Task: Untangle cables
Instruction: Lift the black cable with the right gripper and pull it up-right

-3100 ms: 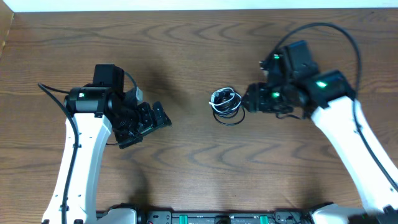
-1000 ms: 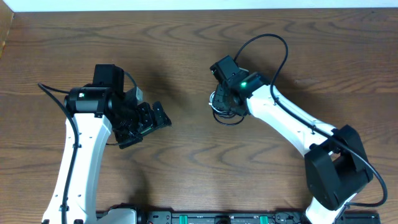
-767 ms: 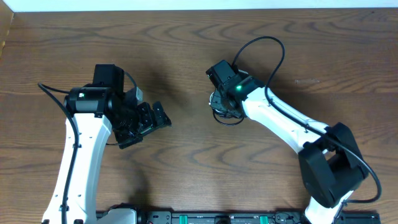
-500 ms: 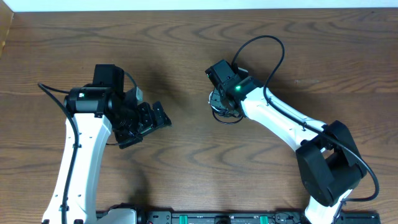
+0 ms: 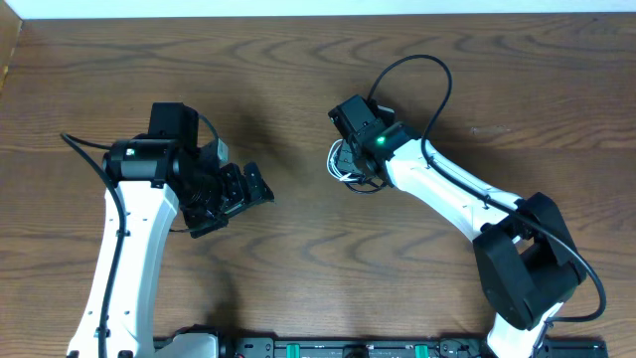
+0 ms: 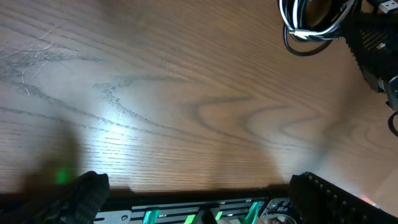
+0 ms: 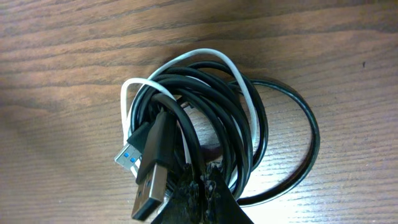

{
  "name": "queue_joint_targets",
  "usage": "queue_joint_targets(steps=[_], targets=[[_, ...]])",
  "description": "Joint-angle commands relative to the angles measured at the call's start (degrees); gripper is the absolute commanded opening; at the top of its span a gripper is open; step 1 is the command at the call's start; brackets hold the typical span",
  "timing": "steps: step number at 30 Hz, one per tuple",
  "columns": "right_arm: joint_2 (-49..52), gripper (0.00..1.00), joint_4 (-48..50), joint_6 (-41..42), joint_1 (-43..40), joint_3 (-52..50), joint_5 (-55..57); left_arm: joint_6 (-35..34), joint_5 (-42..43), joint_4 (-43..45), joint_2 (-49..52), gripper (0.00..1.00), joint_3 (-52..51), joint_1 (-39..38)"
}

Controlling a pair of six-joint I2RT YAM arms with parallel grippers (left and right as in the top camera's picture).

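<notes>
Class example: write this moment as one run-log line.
right gripper: shut on cables | left gripper: open, away from cables | cables: tangled on table

The cable bundle (image 7: 245, 124) is laid near the middle of the table (image 5: 298, 60), under the right gripper (image 7: 202, 185); the left gripper (image 5: 238, 194) is placed well apart, leftward

My worktop (image 5: 298, 80) is brown wood with a wavy grain, and most of its face is bare. Near the middle 1 small bundle of cables (image 5: 341, 167) rests on the wood. My right wrist view shows a black cable (image 7: 311, 137) wound in several loops, the widest spreading out to the right, and 1 white cable (image 7: 245, 93) threaded through them. 2 plugs lie side by side at the coil's left: a blue-tongued plug (image 7: 127, 155) and a black plug (image 7: 152, 186) with a metal end.
</notes>
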Motion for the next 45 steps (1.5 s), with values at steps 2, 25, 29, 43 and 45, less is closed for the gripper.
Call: queue_joint_targets(steps=[2, 25, 29, 43, 45], targets=[[-6.86, 0.02, -0.39, -4.33, -0.22, 0.57, 1.11, 0.13, -0.35, -0.24, 0.02, 0.98, 0.68, -0.13], [-19.32, 0.01, -3.04, -11.34, -1.84, 0.33, -0.11, 0.13, -0.35, -0.26, 0.02, 0.98, 0.68, -0.13], [-18.99, 0.01, -1.38, -7.13, -2.60, 1.16, -1.31, 0.13, -0.35, -0.24, 0.02, 0.98, 0.68, -0.13], [-28.94, 0.01, -6.38, -15.04, -5.31, 19.10, -6.54, 0.13, -0.35, -0.24, 0.02, 0.98, 0.68, -0.13], [-27.74, 0.02, -10.64, -15.04, -4.55, 18.25, -4.07, 0.13, -0.35, -0.24, 0.02, 0.98, 0.68, -0.13]])
